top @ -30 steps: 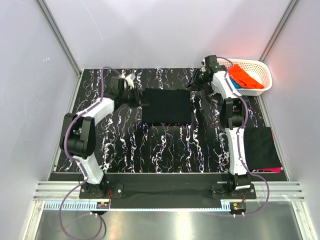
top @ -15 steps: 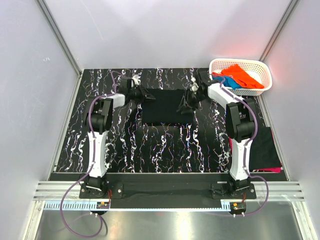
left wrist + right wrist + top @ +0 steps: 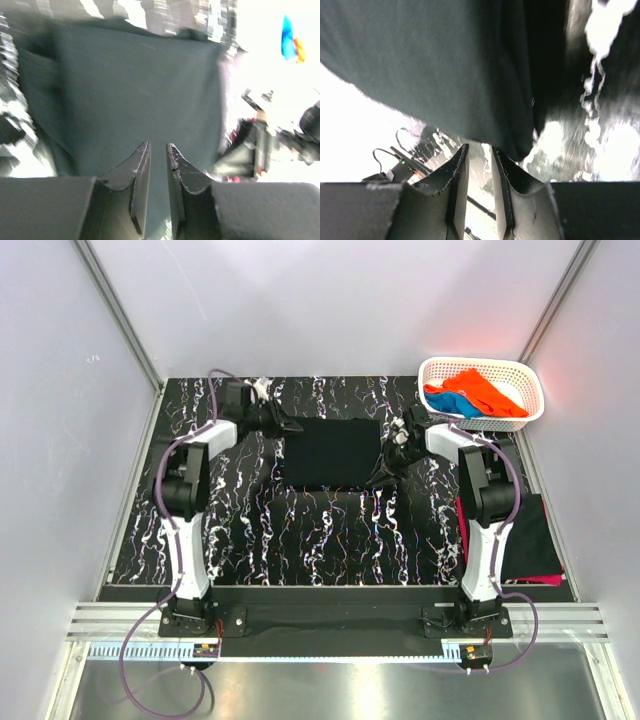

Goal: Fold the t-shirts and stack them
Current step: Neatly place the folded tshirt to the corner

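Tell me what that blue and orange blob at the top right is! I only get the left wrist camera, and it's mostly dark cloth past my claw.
Observer: That's an orange t-shirt and a blue t-shirt lying in a white basket at the far right corner of the table.
Operator: Any more shirts I can't see?
Observer: Yes, a black t-shirt lies folded at the near right edge, with magenta cloth peeking out at its near side.
Operator: And my dark cloth?
Observer: From above, the centre shirt is a neat black rectangle lying flat.
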Action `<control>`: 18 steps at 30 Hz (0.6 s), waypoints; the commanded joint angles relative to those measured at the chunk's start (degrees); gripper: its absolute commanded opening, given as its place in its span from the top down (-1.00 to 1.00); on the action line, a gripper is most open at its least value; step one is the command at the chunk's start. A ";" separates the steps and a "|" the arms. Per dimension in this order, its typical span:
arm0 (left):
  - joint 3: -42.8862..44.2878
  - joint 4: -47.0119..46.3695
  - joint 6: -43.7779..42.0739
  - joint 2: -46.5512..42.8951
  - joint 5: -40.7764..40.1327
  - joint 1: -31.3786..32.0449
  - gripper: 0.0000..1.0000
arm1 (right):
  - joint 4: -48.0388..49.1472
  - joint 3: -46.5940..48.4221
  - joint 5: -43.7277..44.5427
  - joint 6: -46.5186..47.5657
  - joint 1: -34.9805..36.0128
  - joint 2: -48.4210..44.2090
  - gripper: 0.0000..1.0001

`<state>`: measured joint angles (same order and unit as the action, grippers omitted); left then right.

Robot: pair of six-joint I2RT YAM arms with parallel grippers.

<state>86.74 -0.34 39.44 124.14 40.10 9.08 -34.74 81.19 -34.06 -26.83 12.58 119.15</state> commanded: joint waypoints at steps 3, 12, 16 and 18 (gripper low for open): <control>-9.90 2.89 -4.90 -21.36 -1.86 4.87 0.57 | 1.70 -2.78 -1.88 -0.85 -0.27 -11.38 0.23; -38.20 -7.11 11.68 -47.20 -18.02 17.62 0.27 | 1.69 -14.99 -1.79 -2.88 -0.71 -25.54 -0.30; -46.12 -10.91 20.05 -53.19 -21.89 21.32 0.20 | 1.78 -17.81 -0.66 -0.95 -1.85 -27.57 -0.38; -49.37 -11.44 22.86 -55.40 -24.17 23.60 0.18 | 1.87 -18.34 -0.13 0.45 -2.99 -27.31 -0.42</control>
<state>39.51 -4.86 54.74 73.01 22.79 30.13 -33.28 63.44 -35.00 -28.82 11.07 93.23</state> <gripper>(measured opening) 0.407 0.703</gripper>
